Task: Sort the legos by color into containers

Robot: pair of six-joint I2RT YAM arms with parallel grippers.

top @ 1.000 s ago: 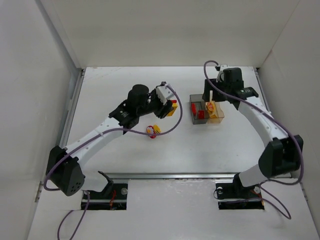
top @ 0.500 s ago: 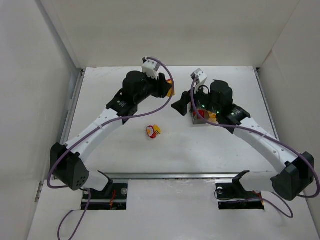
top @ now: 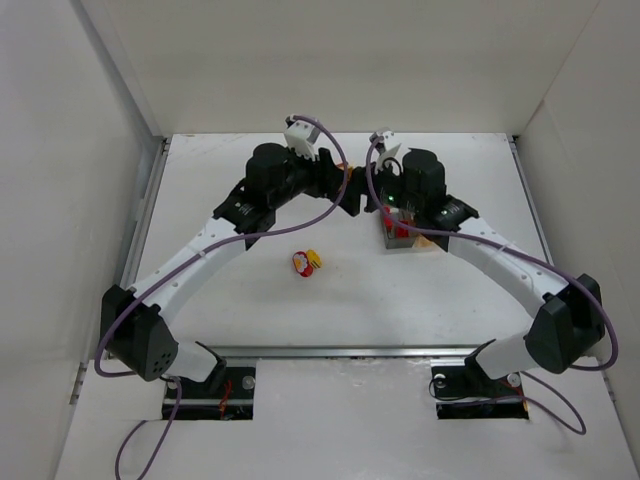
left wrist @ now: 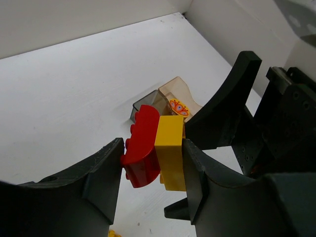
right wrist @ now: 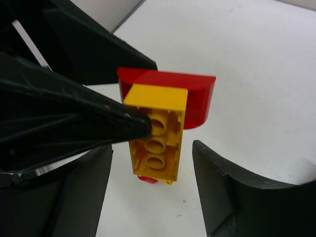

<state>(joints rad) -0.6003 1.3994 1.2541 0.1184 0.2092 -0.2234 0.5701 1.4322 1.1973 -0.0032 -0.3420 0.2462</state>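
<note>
The right claw (right wrist: 150, 148) swings over from the containers (left wrist: 168, 94), spread wide either side of the red-and-yellow brick pair (left wrist: 160, 148) pinched in the left claw (left wrist: 152, 148).

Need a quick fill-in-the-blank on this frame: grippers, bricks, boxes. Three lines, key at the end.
1. The left gripper is shut on a red brick stuck to a ____ one.
2. The patterned piece lies in the amber box, not the ____ one beside it.
3. The right gripper has its jaws ____ on either side of the held bricks, touching neither.

Missing words: yellow; grey; open.
</note>
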